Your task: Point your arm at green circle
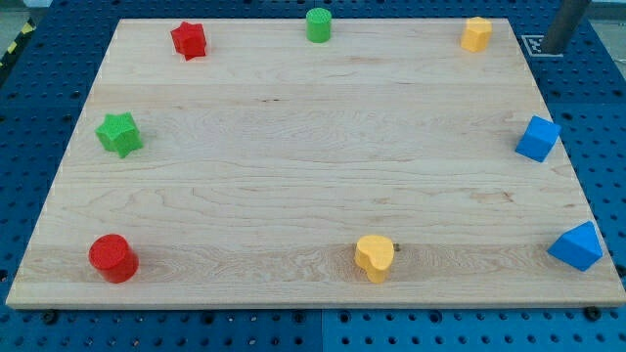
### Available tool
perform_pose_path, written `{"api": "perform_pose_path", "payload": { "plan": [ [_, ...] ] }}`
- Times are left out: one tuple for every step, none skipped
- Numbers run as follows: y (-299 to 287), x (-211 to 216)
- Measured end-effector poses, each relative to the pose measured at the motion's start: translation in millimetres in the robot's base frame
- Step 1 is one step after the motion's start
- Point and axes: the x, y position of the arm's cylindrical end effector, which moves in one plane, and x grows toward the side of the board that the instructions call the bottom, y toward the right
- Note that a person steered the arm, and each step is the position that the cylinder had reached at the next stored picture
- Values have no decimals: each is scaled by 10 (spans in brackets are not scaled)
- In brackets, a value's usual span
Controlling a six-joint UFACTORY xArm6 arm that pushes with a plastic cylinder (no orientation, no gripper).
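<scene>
The green circle (319,24) stands at the top edge of the wooden board (313,176), a little left of the middle. My rod comes in at the view's top right corner. My tip (554,48) is off the board, just past its top right corner, beside a white marker. It is far to the right of the green circle, with the yellow block (476,33) between them. It touches no block.
A red star (189,40) sits at the top left and a green star (119,134) at the left edge. A red circle (113,258) is at the bottom left and a yellow heart (375,257) at the bottom middle. Two blue blocks (538,138) (576,245) sit along the right edge.
</scene>
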Motion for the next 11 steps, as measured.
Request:
{"api": "perform_pose_path", "payload": {
  "plan": [
    [-103, 122],
    [-104, 292],
    [-323, 526],
    [-885, 528],
    [-1485, 480],
    [-1911, 239],
    [-2163, -120],
    [-2323, -605],
    [-2575, -819],
    [-2864, -807],
    [-3223, -735]
  ]
}}
